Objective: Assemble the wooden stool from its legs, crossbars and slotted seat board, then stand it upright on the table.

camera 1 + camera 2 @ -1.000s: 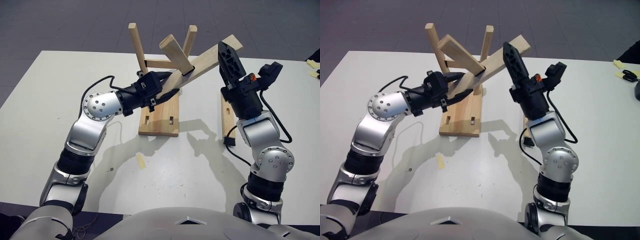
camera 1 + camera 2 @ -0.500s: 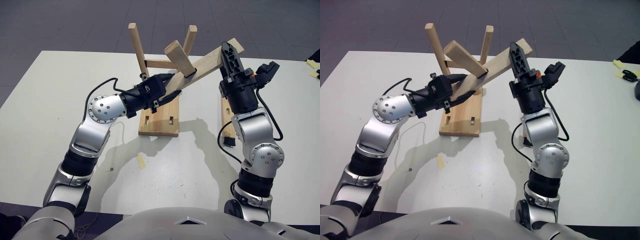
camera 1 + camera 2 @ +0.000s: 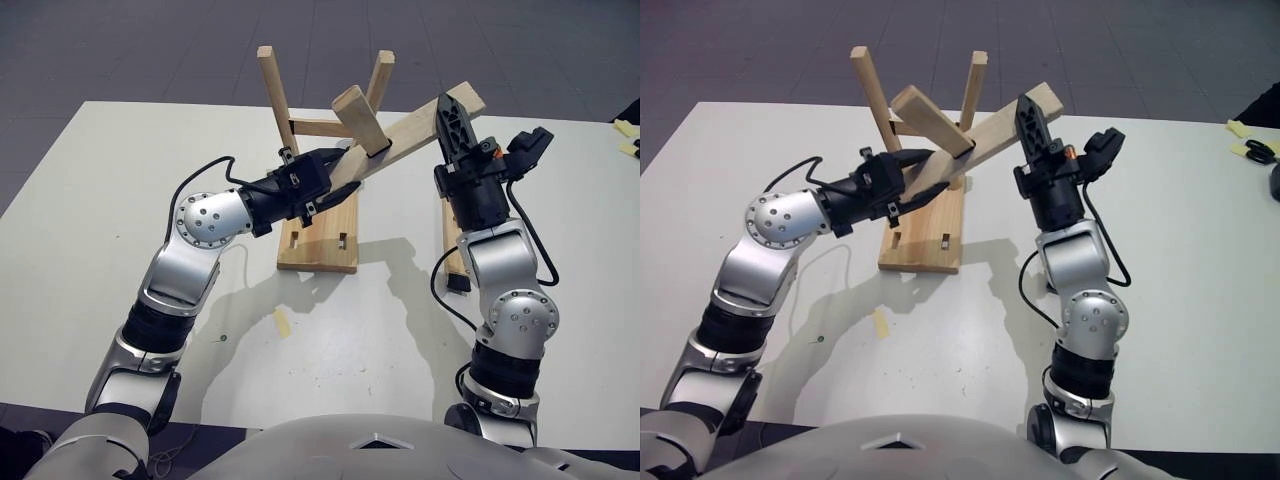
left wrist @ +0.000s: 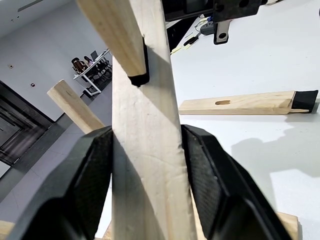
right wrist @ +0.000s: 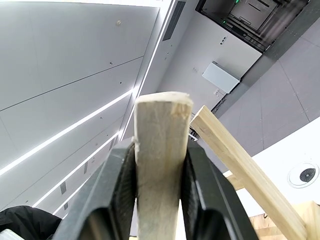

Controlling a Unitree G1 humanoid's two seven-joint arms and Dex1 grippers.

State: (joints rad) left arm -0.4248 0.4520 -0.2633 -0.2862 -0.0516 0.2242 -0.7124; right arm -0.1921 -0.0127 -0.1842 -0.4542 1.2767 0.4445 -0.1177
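Finding: within the last second the right claw (image 3: 448, 110) has come across and closed on the upper end of the tilted leg (image 3: 405, 130). The left claw (image 3: 345, 172) stays clamped on its lower end (crossbar (image 3: 358, 118) attached). The leg hangs above the seat board (image 3: 318, 238) on the bench (image 3: 100, 200). With both ends held, it can probably now be steered into its slot.

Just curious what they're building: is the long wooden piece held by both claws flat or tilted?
Tilted: the long leg slopes upward from the left gripper to the right gripper, clear of the table.
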